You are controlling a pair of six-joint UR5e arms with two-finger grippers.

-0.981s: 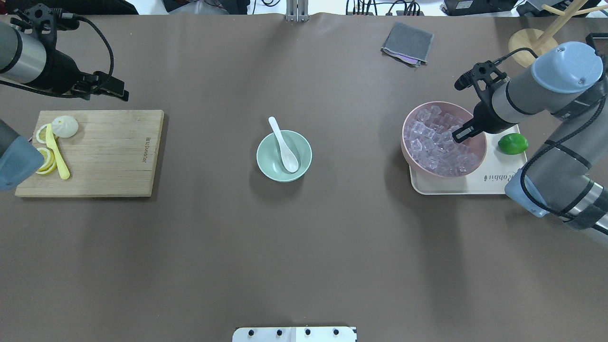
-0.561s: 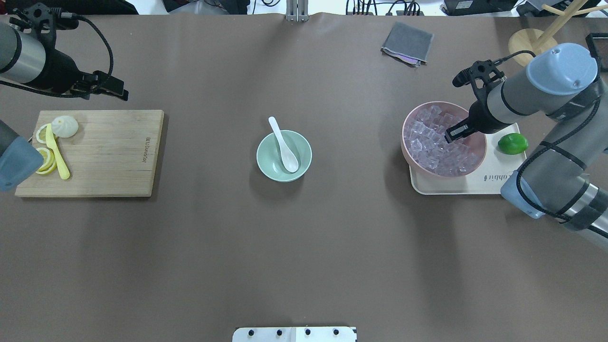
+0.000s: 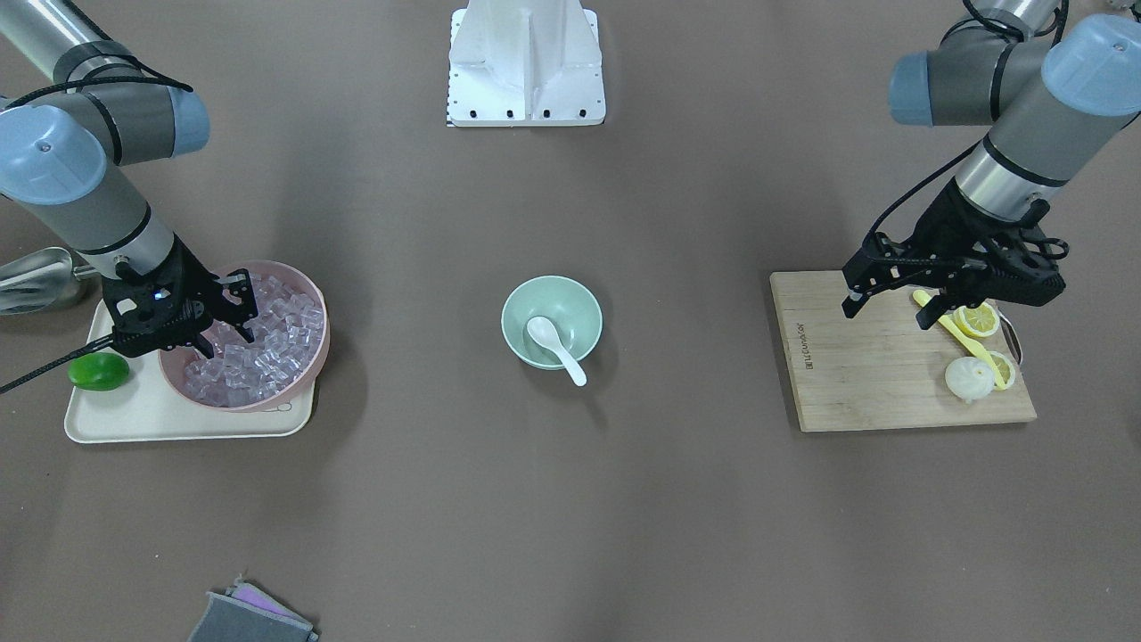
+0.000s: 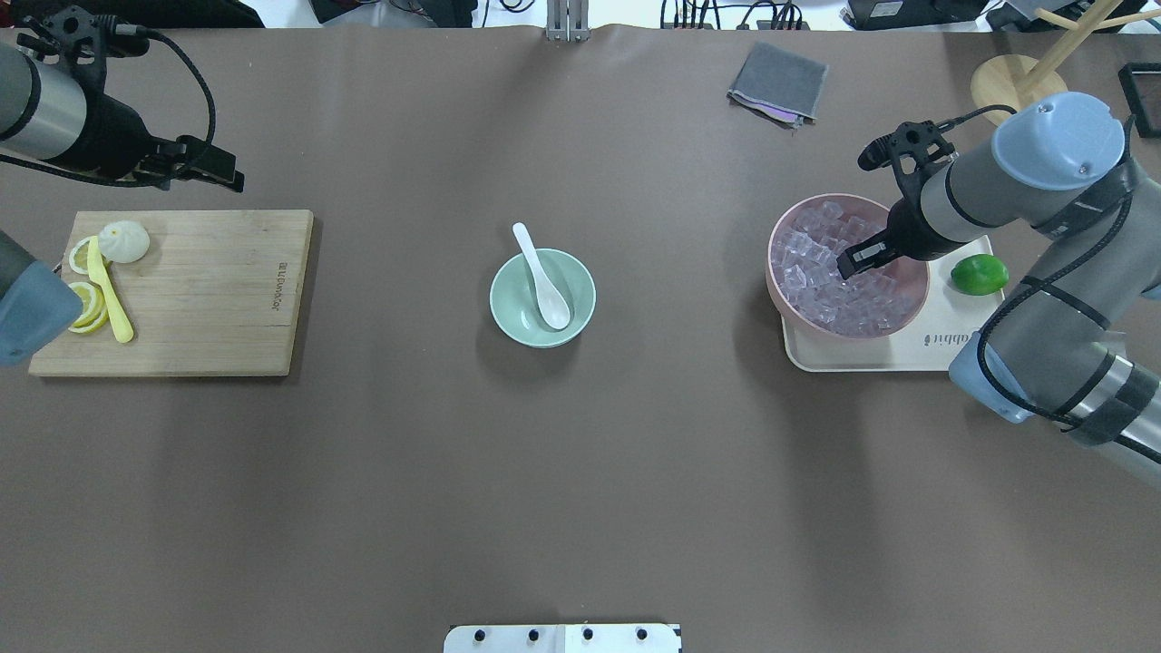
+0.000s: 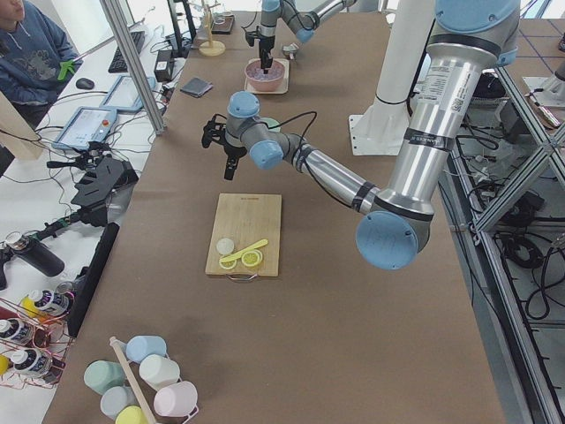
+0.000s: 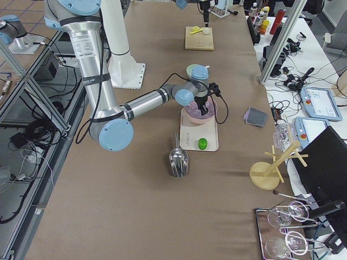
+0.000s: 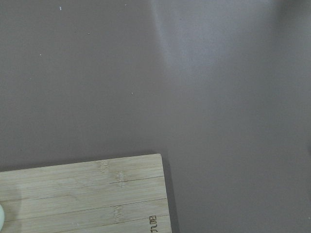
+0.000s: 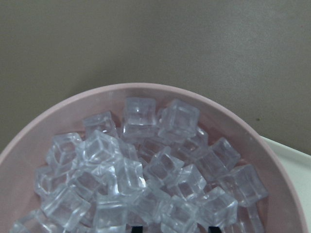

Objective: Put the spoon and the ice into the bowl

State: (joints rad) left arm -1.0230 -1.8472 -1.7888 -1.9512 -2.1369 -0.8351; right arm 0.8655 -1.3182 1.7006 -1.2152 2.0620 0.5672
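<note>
The white spoon (image 4: 544,281) lies in the mint-green bowl (image 4: 497,299) at the table's middle, scoop inside and handle over the far rim; both also show in the front view, spoon (image 3: 554,339) and bowl (image 3: 515,303). Several clear ice cubes (image 4: 816,277) fill a pink bowl (image 4: 923,295). My right gripper (image 4: 848,265) is open, its tips above the ice (image 8: 165,167), seen also in the front view (image 3: 242,316). My left gripper (image 4: 231,177) is open and empty, above the table just beyond the cutting board; in the front view (image 3: 890,310) its jaws stand wide apart.
The pink bowl and a lime (image 4: 978,274) sit on a cream tray (image 4: 943,349). A wooden cutting board (image 4: 200,299) at the left holds lemon slices, a yellow utensil (image 4: 111,290) and a pale round piece (image 4: 122,240). A grey cloth (image 4: 778,82) and a metal scoop (image 3: 31,276) lie nearby.
My right gripper has opened about halfway above the pink bowl, over the ice. The left arm, spoon and green bowl have not moved.
</note>
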